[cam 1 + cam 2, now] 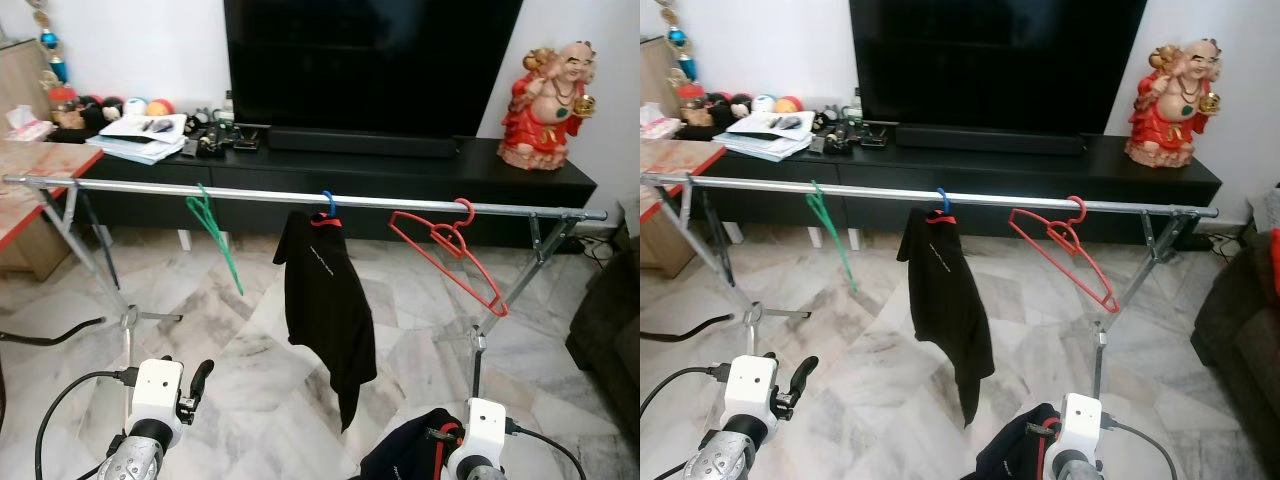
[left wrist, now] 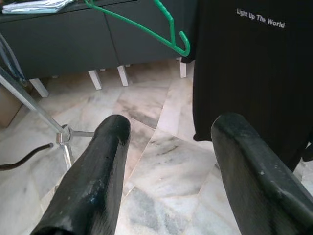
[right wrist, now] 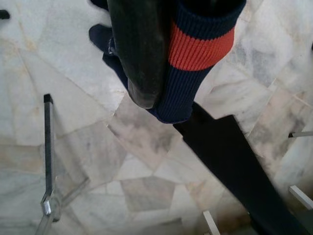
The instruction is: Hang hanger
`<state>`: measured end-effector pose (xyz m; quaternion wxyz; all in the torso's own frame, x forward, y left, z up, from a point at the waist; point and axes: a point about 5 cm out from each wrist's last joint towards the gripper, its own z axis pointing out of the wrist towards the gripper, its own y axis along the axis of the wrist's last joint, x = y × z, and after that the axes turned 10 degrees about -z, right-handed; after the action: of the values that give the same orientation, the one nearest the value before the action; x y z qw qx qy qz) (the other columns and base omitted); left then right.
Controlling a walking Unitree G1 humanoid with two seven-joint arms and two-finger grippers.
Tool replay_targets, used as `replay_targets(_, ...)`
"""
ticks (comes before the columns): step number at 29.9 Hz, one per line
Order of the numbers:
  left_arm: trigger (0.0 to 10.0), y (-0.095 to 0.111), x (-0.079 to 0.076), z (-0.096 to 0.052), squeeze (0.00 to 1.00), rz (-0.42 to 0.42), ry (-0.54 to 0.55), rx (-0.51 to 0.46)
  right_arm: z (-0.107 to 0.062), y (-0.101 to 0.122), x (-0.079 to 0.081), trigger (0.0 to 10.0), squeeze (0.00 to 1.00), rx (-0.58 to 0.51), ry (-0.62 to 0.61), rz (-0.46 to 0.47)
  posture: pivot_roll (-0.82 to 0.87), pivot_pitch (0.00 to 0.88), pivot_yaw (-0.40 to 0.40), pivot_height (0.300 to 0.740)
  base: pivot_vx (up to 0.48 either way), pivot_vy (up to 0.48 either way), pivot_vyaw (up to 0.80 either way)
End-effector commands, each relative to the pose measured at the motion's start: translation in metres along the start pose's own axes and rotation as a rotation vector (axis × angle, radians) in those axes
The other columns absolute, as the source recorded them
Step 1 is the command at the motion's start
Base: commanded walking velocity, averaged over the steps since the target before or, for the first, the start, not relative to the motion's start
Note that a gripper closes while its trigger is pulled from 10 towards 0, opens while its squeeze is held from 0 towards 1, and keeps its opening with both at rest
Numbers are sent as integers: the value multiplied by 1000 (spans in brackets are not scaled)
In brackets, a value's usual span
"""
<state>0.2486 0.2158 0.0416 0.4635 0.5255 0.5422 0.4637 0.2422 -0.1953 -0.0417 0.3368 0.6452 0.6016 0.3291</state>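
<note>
A silver clothes rail (image 1: 260, 195) crosses the room at chest height. A bare green hanger (image 1: 212, 225) hangs on its left part. In the middle is a blue hanger (image 1: 328, 207) carrying a black T-shirt (image 1: 325, 300), and to the right a bare red hanger (image 1: 450, 250). Low at the left, my left gripper (image 2: 168, 127) is open and holds nothing, pointing at the floor below the green hanger and the T-shirt. Low at the right, my right gripper (image 3: 171, 83) is shut on a navy garment (image 1: 405, 455) by its ribbed band with a red stripe (image 3: 198, 49). The rest of the garment hangs down towards the floor.
Behind the rail a black TV console (image 1: 400, 165) holds a large TV (image 1: 370, 60), a red statue (image 1: 545, 105) and clutter at its left end. The rack's legs (image 1: 125, 320) stand on the marble floor, a black furniture leg is at the left, and a dark sofa (image 1: 610, 330) is at the right.
</note>
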Motion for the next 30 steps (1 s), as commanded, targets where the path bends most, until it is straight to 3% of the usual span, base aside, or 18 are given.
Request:
replay_targets(1,10000,0,0,-1,0,-6,-8,9,2,5,1,10000,0,-21,2,-12,139,0,11,740,255,0,800)
replay_targets(4,10000,0,0,0,0,-5,-10,9,2,6,0,10000,0,-22,2,-12,138,0,13,740,256,0,717)
replay_targets(30,10000,5,-3,4,0,0,-21,-11,3,6,3,10000,0,-10,24,-19,140,0,13,740,290,0,0)
